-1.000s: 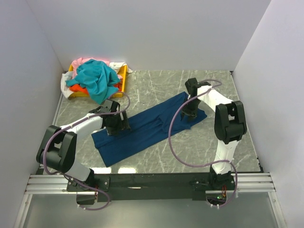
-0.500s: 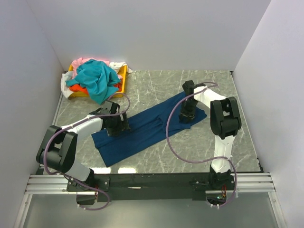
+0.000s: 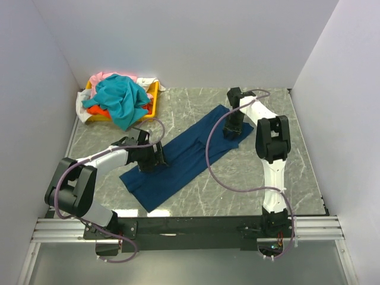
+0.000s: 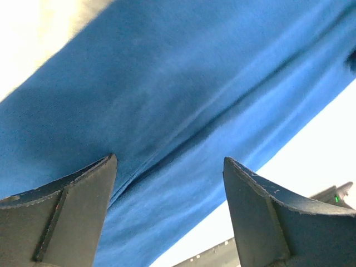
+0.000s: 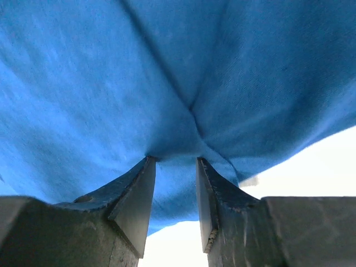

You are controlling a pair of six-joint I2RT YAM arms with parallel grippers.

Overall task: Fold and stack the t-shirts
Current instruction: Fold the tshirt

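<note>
A large navy t-shirt lies in a long diagonal strip across the marble table. My right gripper sits at its far right end, and the right wrist view shows that gripper part open at a puckered fold of the navy cloth. My left gripper hovers over the near left part of the shirt. In the left wrist view the left gripper is wide open, with flat navy cloth under it. More t-shirts, teal, orange, pink and white, are heaped at the back left.
The heap rests in a shallow yellow tray in the back left corner. White walls close in the table on the left, back and right. The arms' mounting rail runs along the near edge.
My right gripper has moved toward the back of the table, pulling the navy shirt's right end with it. The whole shirt has turned a little. The left gripper has moved slightly right.
</note>
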